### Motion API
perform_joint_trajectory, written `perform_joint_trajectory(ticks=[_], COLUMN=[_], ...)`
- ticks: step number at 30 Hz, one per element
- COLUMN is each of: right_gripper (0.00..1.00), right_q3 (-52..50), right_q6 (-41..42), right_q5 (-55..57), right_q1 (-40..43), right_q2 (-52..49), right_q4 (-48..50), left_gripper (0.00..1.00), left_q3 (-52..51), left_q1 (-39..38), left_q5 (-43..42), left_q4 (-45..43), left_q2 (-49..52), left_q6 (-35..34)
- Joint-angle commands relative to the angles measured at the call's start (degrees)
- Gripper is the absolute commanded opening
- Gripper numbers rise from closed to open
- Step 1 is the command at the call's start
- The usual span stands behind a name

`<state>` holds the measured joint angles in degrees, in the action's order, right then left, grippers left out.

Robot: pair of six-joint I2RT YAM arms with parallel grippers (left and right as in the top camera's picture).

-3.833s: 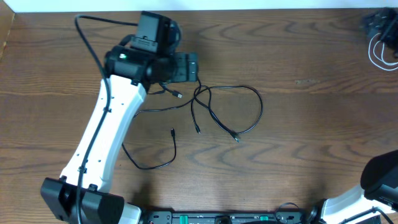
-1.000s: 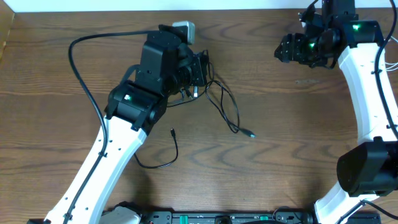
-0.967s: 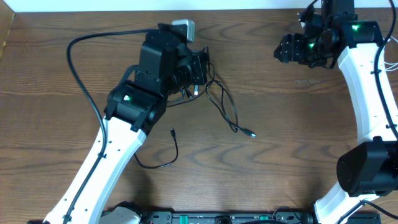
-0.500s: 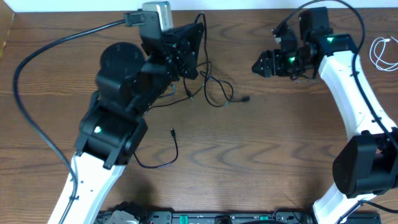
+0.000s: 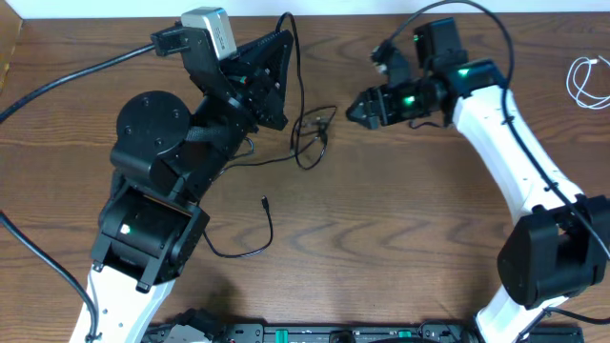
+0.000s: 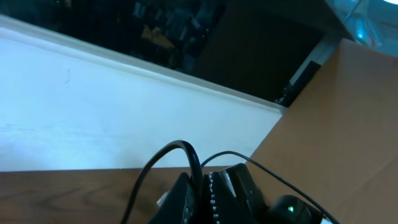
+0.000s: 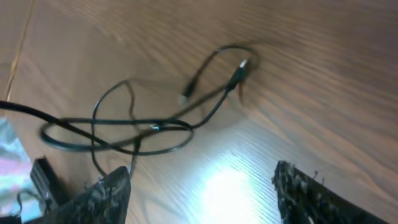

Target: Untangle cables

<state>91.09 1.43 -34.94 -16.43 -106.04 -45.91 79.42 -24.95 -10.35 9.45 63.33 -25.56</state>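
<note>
Cables [image 5: 313, 141] on table [image 5: 429, 238], white cord [image 5: 583, 81] aside

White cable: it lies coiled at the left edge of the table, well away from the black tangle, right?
No. The white cable lies coiled at the right edge of the table, not the left, well away from the black tangle; the overhead view shows it.

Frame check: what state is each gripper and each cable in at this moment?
left gripper: shut on a strand of the black cable tangle.
right gripper: open, near the tangle, holding nothing.
black cable tangle: knotted loops, one strand pulled upward, rest hanging in the air.
loose black cable: slack on the table, one plug end free, far part hidden under the left arm.
white cable: looped at the table's right edge, untouched.
</note>
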Motion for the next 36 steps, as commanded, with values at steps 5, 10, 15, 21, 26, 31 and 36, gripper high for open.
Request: perform_joint_trajectory(ticks=[5,10,15,21,26,31,36], right_gripper=[0.74,0.74,0.73,0.62,0.58,0.52,0.49], right_q3=[-6.51,-8.0,-9.6,-12.26,-12.81,-12.81,-12.79], right_q6=[-3.56,-5.44,-5.38,-1.4,2.99,18.34,22.95], right_q5=[-6.82,-7.41,-6.84,7.06,16.46,34.49,36.63], right_q1=[-3.37,-4.85,-5.9,-7.69,-9.16,-9.46,-9.03], right_q2=[-0.48,-0.48,-0.48,-0.48,-1.64,-5.35,-10.23], right_q4=[7.58,8.5,15.47,27.23,36.85,42.93,51.52], left_gripper=[0.08,0.07,0.07,0.08,0.07,0.07,0.08], left_q3=[0.48,0.5,0.48,0.48,0.48,0.48,0.48], left_q1=[0.17,0.17,0.17,0.17,0.17,0.17,0.17], left_q5=[1.01,1.01,0.98,0.98,0.98,0.98,0.96], left_q4=[-0.13,-0.13,0.09,0.81,0.94,0.96,1.18], left_q2=[-0.35,-0.35,-0.35,-0.37,-0.39,-0.76,-1.7], left_q6=[-0.26,-0.26,-0.26,-0.26,-0.28,-0.46,-2.67])
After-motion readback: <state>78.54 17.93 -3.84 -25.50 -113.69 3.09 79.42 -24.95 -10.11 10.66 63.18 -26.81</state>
